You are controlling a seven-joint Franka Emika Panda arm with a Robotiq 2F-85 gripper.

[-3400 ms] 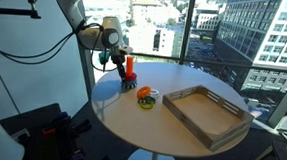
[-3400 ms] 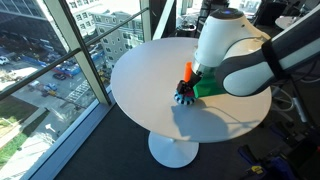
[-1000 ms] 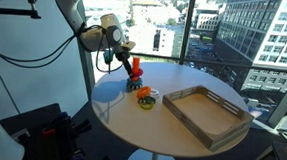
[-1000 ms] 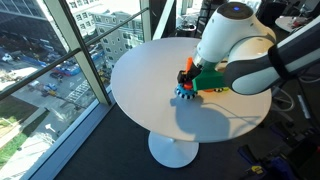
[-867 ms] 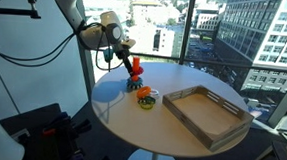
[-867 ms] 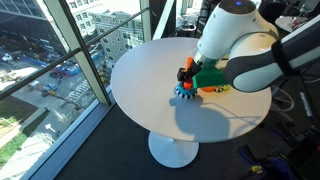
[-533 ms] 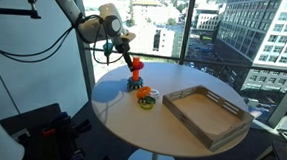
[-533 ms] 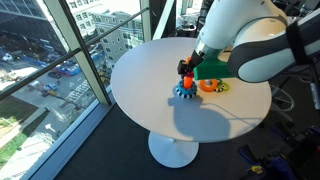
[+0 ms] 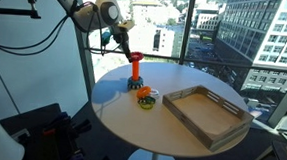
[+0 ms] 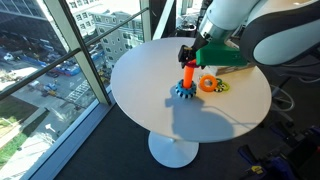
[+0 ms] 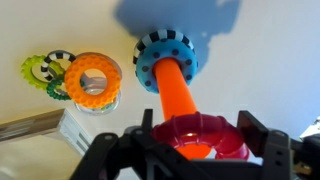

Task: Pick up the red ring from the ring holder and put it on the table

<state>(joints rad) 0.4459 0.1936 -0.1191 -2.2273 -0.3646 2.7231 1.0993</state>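
The round white table (image 9: 121,114) is shown in both exterior views. The wooden tray (image 9: 207,115) is set on it at four o'clock from the ring holder (image 9: 135,73). The gripper (image 11: 203,142) is held above the holder, its jaws drawn in only a little on the red ring (image 11: 215,127). The ring is carried at the holder's top end; whether it is clear of the tip cannot be told. In the wrist view a yellow-and-orange round piece (image 11: 93,78) is laid at eight o'clock from the holder's base.

Wrist view: red ring (image 11: 212,128) was partly hidden by the dark pincer (image 11: 198,146), its lower rim covered by the gripper's body. Peg (image 11: 175,92) top was visible through the ring's hole. A pale object (image 11: 45,132) lower left was blurred and cut off.
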